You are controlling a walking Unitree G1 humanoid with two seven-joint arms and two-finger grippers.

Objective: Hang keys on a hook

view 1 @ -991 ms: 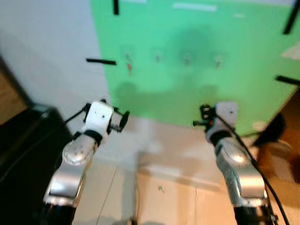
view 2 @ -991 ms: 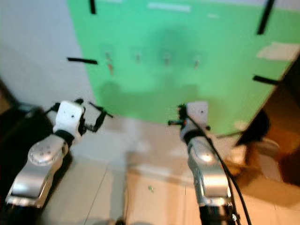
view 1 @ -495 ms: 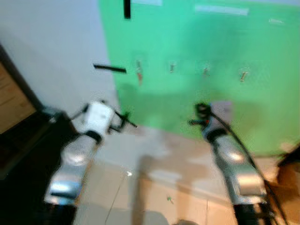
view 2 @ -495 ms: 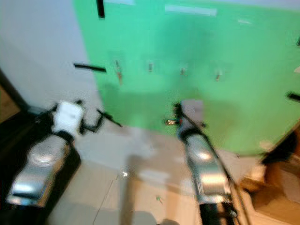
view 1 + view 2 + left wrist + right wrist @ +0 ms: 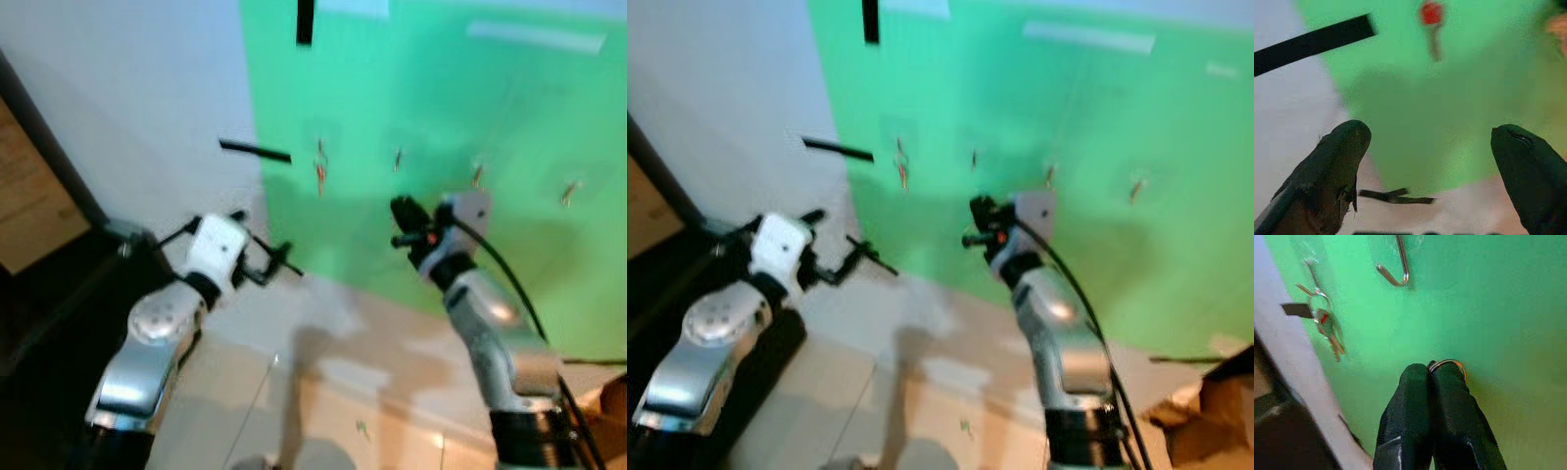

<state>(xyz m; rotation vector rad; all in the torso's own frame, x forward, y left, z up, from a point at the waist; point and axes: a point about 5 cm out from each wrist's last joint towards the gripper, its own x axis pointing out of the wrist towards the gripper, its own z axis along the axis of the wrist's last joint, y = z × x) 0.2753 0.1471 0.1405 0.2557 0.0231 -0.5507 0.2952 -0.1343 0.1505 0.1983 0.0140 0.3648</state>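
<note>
A green board (image 5: 441, 108) on the wall carries a row of several small metal hooks. From the leftmost hook hangs a set of keys with a red tag (image 5: 319, 173), also seen as keys (image 5: 1327, 328) in the right wrist view. My right gripper (image 5: 402, 221) is raised close to the board, below the second hook (image 5: 397, 159), and is shut on a metal key ring (image 5: 1448, 364). That bare hook (image 5: 1396, 271) lies just beyond the fingertips. My left gripper (image 5: 279, 262) stands open and empty, lower, at the board's left edge, with its fingers (image 5: 1337, 161) spread wide.
Black tape strips (image 5: 255, 150) hold the board to the grey wall. A dark cabinet (image 5: 39, 304) stands at the left. Pale floor tiles (image 5: 323, 411) lie below, and a cardboard box (image 5: 1225, 416) sits at the lower right.
The camera has swung, shifting the board to the right. My right gripper has risen from below the board up toward the row of hooks. The left arm holds much the same pose.
</note>
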